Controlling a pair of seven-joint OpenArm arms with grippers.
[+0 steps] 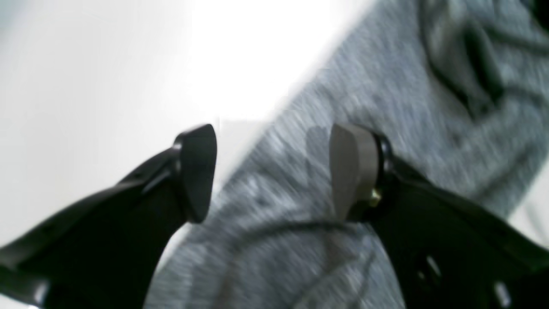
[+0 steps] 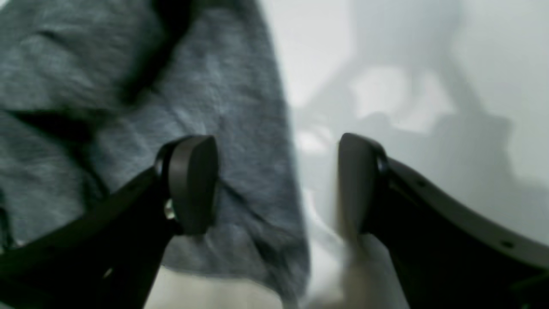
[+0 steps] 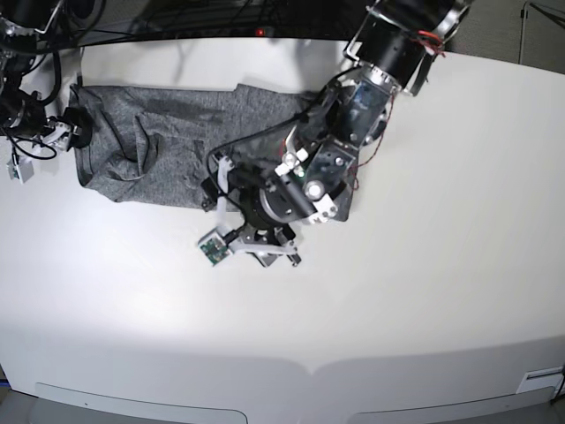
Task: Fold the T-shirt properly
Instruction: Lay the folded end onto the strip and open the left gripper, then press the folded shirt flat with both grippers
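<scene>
T-shirt point(image 3: 150, 146): mottled heather grey. Counter point(image 3: 424, 265): plain white. Both tools' fingers point(image 2: 193, 184): black.

A broad white table point(image 3: 424, 291) with a rounded front edge; dark cables point(image 3: 203, 13) lie behind it.

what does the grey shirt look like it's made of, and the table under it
T-shirt: likely a soft knit, cotton or a blend; mottled heather grey, matte, and it rumples into loose folds. Table: a smooth, hard white top, perhaps laminate or painted board; slight sheen with soft shadows. Neither is certain from looks alone.
</scene>
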